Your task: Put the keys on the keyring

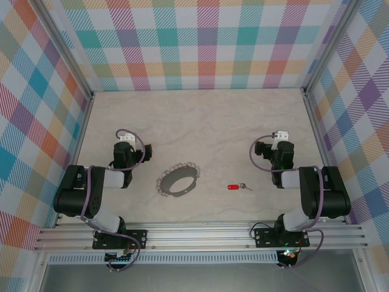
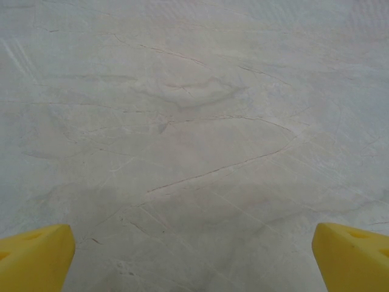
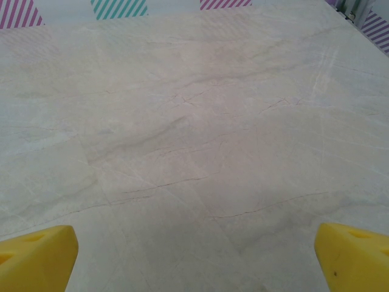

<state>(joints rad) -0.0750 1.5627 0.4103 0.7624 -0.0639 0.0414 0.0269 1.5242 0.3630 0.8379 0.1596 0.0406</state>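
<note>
Plaid walls [image 1: 200, 42] in pastel checks close round the pale marbled tabletop [image 1: 200, 115]. Between my two arms the keyring [image 1: 177, 180] lies flat, nearer my left arm. The keys [image 1: 237, 187], a red tag with a small silver key, lie to its right, apart from it and nearer my right arm. My left gripper [image 2: 194, 249] and right gripper [image 3: 196, 255] are both spread wide and empty, yellow fingertips [image 2: 36, 258] over bare tabletop.
</note>
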